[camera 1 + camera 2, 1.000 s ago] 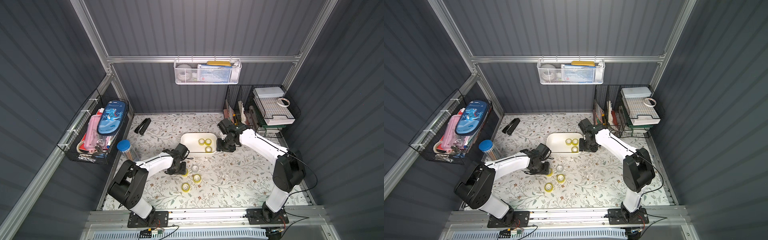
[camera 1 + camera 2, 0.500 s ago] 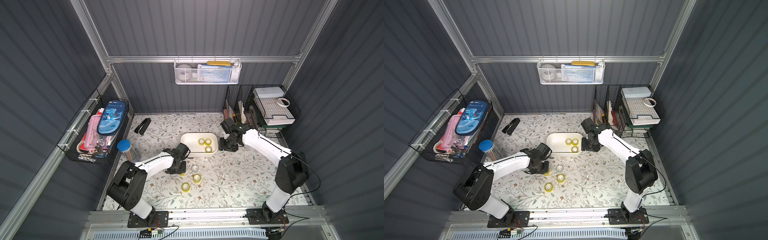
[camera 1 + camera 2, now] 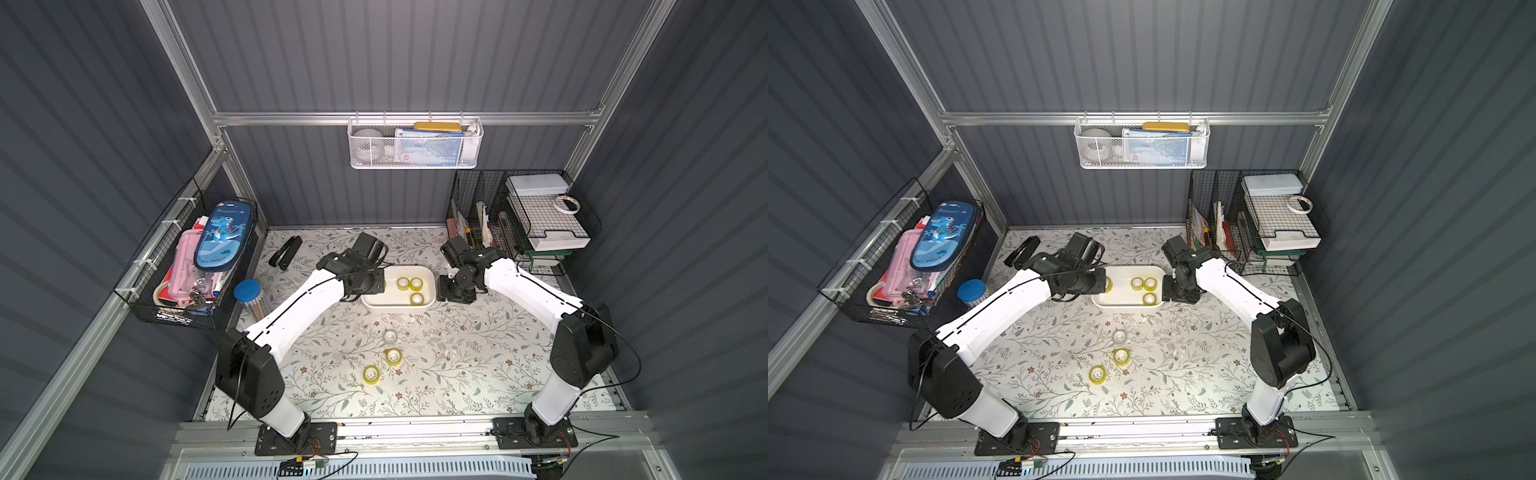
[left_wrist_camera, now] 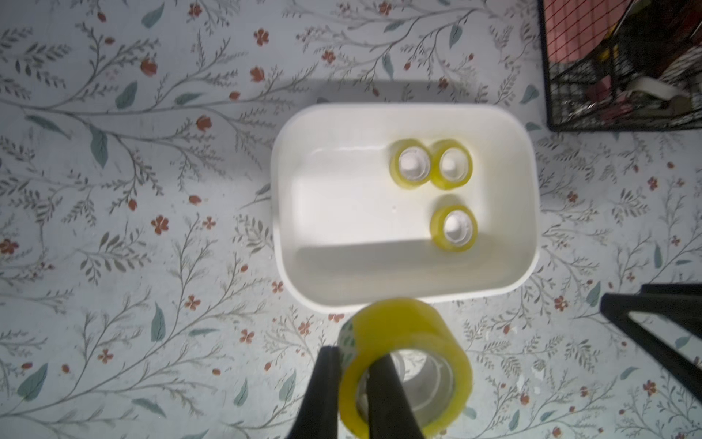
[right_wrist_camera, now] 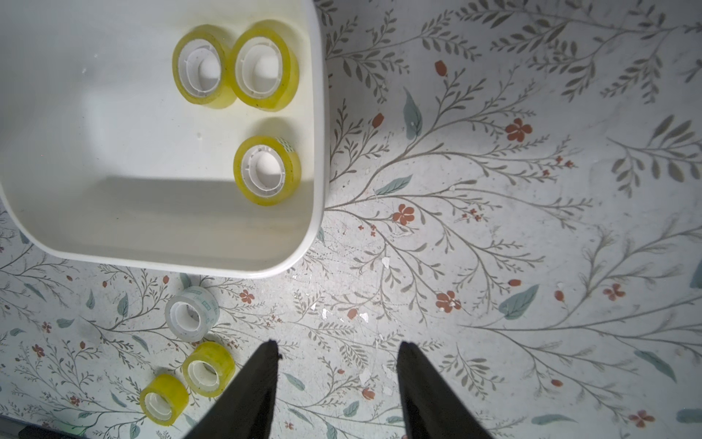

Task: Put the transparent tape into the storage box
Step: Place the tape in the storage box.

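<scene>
My left gripper (image 4: pixel 355 357) is shut on the wall of a yellow-tinted transparent tape roll (image 4: pixel 410 334), one finger inside its core. It hangs at the left end of the white storage box (image 3: pixel 399 307), where the held roll (image 3: pixel 1108 284) peeks out. Three yellow rolls (image 4: pixel 452 230) lie flat in the box's right half. On the floral mat in front of the box are a colourless roll (image 3: pixel 390 336) and two yellow rolls (image 3: pixel 393 356) (image 3: pixel 371 374). My right gripper (image 5: pixel 339 347) stands open and empty just right of the box (image 5: pixel 315 152).
A black wire rack (image 3: pixel 519 220) with trays and a white tape ring (image 3: pixel 567 204) stands back right. A white mesh basket (image 3: pixel 415 145) hangs on the back wall. At the left are a black basket (image 3: pixel 187 257), a blue-lidded jar (image 3: pixel 248 291) and a stapler (image 3: pixel 284 252).
My left gripper has shut on a yellow roll, lifted it from the mat and carried it back to the box's left end. The right arm has hardly moved.
</scene>
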{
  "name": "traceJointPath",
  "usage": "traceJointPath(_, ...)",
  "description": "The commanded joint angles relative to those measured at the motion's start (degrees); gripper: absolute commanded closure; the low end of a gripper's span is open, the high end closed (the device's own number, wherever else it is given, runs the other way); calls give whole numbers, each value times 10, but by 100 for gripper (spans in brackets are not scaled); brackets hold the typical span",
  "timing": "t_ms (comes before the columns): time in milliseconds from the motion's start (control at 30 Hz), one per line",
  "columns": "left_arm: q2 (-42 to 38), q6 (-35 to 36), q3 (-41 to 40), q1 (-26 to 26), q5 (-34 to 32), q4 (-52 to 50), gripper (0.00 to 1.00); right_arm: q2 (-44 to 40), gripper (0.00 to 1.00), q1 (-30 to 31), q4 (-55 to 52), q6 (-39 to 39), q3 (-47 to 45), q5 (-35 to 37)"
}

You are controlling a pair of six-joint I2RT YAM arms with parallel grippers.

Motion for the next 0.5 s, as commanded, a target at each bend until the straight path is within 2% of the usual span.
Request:
traceJointPath(0,64,34,28,-2,9,-13,100,-2,45,-4,0,0,-5,8)
traceJointPath(200,169,44,76,5,40,20,100,-1,45,-10,-2,-1,-7,20)
traceJointPath(467,243,49,83,8,61,57,100,4,45,-24,-6,-2,-11,18)
